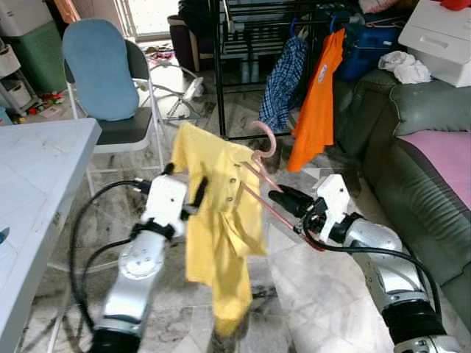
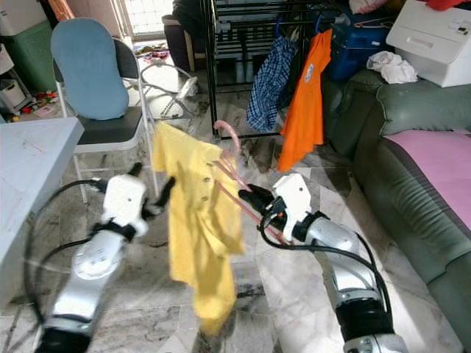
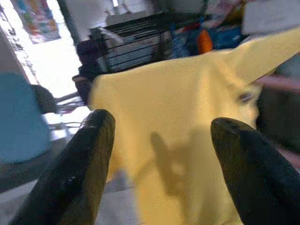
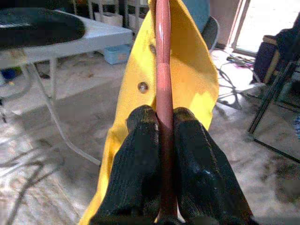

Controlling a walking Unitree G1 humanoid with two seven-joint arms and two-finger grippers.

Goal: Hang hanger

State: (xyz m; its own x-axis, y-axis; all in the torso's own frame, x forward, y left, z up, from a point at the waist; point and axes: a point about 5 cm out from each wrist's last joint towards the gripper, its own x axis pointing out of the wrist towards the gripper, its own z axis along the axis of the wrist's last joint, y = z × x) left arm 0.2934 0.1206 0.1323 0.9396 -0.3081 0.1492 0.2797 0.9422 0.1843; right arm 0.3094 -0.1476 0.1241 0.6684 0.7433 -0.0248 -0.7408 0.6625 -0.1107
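A yellow shirt (image 1: 221,220) hangs on a pink hanger (image 1: 265,140), held in the air in front of me. My right gripper (image 4: 160,123) is shut on the hanger's upper sloping arm, which runs up between its two fingers (image 4: 138,154). My left gripper (image 3: 161,136) is open just beside the shirt's left shoulder, its fingers (image 3: 89,154) spread apart with the yellow cloth close ahead of them. A black clothes rack (image 1: 221,66) stands behind, with a blue checked shirt (image 1: 283,81) and an orange shirt (image 1: 316,103) hanging on it.
A white table (image 1: 37,184) is at my left. A folding chair with a blue cushion (image 1: 99,70) stands behind it. A dark green sofa (image 1: 412,162) with a pink cover runs along my right. Marble floor lies below.
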